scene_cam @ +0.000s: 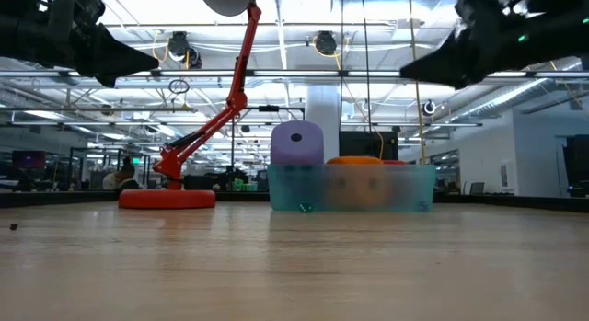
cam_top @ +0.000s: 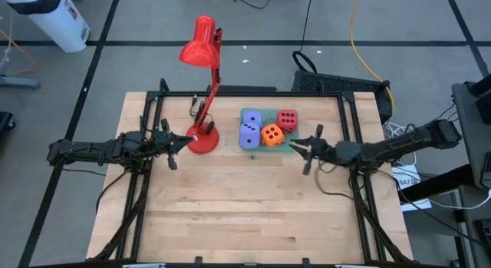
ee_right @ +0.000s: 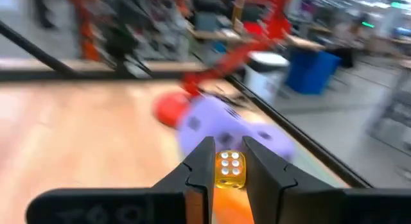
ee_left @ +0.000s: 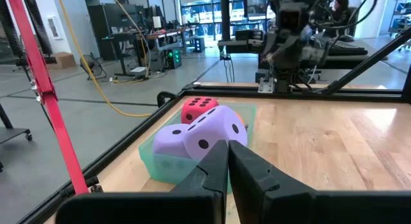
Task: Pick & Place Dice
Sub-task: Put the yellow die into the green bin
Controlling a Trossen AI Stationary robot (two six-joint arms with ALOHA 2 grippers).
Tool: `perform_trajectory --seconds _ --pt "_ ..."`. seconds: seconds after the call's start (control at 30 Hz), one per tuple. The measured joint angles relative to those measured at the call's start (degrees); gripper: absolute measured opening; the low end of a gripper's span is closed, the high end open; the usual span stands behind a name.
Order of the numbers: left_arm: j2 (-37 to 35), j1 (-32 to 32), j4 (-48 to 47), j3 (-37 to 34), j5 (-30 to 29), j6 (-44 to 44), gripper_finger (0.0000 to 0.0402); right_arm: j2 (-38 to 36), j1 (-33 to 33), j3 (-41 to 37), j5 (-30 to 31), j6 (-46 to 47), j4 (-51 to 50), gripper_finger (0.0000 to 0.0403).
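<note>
dice, 4 soft pipped cubes (cam_top: 266, 128), sat in a translucent green tray (cam_top: 253, 147) at 12 o'clock. right gripper (cam_top: 304, 147), slightly parted and holding a small amber die, could nudge the tray; left gripper (cam_top: 178, 143), fingers together, waited at 9.

No words, labels or brand marks can be read anywhere. The only signs are pips on the dice: the red die (ee_left: 199, 109) shows six on its top face, a lavender die (ee_left: 215, 131) a few dark pips, and the orange die (ee_right: 229, 169) pale dots between the right arm's fingers.
</note>
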Motion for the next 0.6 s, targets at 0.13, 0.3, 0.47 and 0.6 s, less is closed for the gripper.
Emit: perform_trajectory --seconds 0.13,0.3,0.47,0.6 --pt "0.00 0.00 -0.04 0.00 0.00 -0.22 0.0026 7.36 -3.75 1.75 3.81 0.35 -1.53 0.0054" --pt "0.02 -0.01 -0.07 0.00 0.02 -0.24 0.0026 14.66 -10.22 2.26 -1.75 5.57 -5.51 0.0054" --pt "0.02 0.00 -0.04 0.00 0.02 -0.31 0.0026 21.14 -13.45 2.26 -6.86 4.08 -4.04 0.0069" --pt "0.00 -0.01 -0.04 0.00 0.01 -0.33 0.0026 22.35 -13.44 2.26 -8.03 -0.36 -1.01 0.0136"
